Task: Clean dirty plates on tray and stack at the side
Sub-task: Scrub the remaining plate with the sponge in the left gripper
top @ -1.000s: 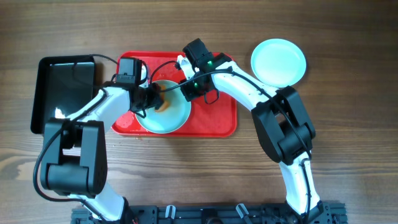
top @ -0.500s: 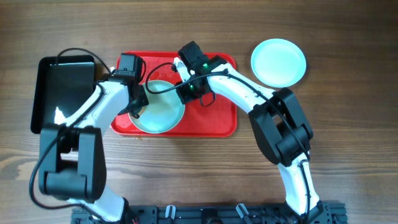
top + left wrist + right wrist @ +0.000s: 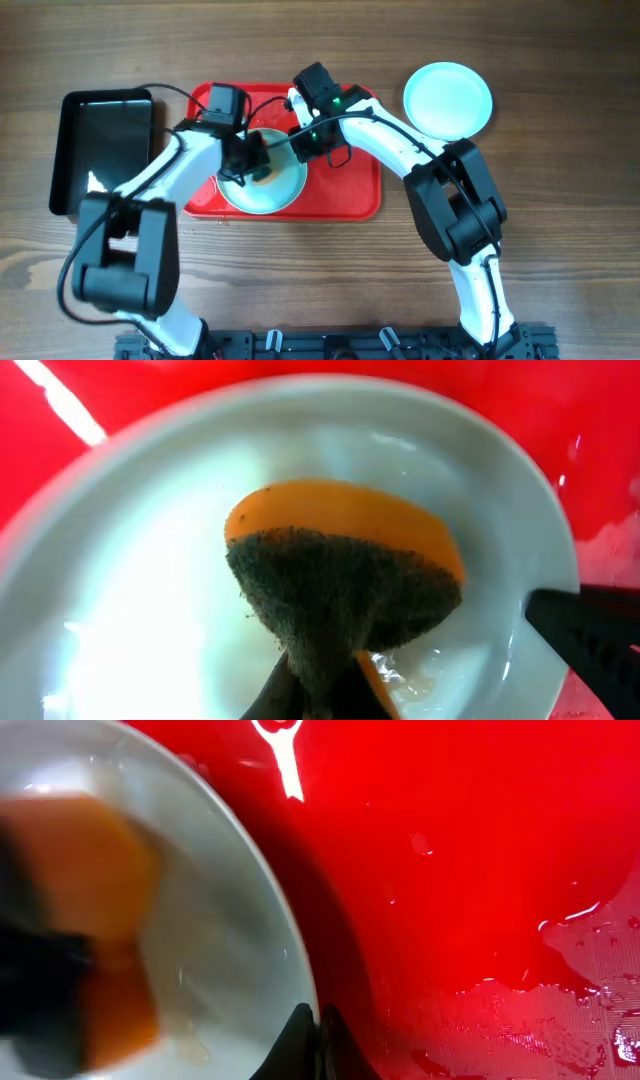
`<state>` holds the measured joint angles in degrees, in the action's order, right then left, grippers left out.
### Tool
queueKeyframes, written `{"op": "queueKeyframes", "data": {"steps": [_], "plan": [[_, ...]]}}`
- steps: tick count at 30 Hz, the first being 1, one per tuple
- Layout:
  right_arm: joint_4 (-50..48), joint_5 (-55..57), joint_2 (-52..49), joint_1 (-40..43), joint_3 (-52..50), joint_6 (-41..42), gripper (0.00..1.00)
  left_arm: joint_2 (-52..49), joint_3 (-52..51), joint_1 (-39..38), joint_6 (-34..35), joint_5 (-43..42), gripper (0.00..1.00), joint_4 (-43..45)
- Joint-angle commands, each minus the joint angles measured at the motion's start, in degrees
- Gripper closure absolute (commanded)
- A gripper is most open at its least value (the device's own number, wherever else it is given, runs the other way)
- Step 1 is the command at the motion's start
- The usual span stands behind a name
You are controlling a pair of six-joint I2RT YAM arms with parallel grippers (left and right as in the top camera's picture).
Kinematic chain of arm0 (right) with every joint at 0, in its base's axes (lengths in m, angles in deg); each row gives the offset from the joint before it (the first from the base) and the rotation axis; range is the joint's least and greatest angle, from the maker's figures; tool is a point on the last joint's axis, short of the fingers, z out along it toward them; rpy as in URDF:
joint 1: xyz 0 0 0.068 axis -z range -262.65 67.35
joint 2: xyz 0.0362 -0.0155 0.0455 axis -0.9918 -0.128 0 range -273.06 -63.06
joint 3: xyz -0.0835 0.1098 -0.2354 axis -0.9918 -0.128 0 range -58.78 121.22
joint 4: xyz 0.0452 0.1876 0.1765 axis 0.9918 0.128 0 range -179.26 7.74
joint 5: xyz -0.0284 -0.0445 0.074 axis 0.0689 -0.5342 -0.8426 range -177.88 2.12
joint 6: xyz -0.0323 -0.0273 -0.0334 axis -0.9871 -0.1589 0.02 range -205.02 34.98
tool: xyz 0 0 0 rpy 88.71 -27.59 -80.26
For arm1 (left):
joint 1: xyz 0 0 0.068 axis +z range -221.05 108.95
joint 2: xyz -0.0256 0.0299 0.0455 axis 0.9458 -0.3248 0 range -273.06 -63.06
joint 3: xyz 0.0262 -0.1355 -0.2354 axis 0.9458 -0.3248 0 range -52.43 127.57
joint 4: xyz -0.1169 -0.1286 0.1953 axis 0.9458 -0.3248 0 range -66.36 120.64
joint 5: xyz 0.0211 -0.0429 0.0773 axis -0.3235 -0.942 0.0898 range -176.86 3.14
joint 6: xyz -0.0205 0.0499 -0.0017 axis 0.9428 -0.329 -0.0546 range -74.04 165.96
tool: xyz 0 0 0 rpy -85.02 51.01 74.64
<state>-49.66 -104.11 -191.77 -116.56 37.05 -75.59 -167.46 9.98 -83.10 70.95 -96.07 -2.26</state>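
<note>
A pale blue-white plate [image 3: 270,190] lies on the red tray [image 3: 350,195], also seen in the left wrist view [image 3: 150,560] and the right wrist view [image 3: 230,950]. My left gripper [image 3: 252,163] is shut on an orange sponge with a dark scouring side [image 3: 345,585] and presses it on the plate's inside. My right gripper [image 3: 300,150] is shut on the plate's right rim [image 3: 312,1040]. A second plate [image 3: 448,99] lies on the table at the upper right. A third plate is not in view.
A glossy black tray [image 3: 100,145] lies left of the red tray. Water drops and a wet film cover the red tray's floor [image 3: 560,1000]. Cables run over the tray's far edge between the two arms.
My left gripper has moved the sponge right across the plate, from its left edge back toward the middle. The plate shifted slightly right with my right gripper holding its rim.
</note>
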Motion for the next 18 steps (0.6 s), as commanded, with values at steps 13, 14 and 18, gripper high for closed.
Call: {"op": "queueKeyframes", "data": {"steps": [13,14,18], "plan": [[0.6,2.5,-2.1,0.1,0.0,1.3,0.96,-2.1,-0.2,-1.6,1.0,28.9,0.96,-13.3],[0.5,2.5,-2.1,0.1,0.0,1.3,0.96,-2.1,-0.1,-1.6,1.0,32.0,0.96,-14.3],[0.6,2.5,-2.1,0.1,0.0,1.7,0.96,-2.0,1.7,-1.6,2.6,42.7,0.96,-17.9]]}}
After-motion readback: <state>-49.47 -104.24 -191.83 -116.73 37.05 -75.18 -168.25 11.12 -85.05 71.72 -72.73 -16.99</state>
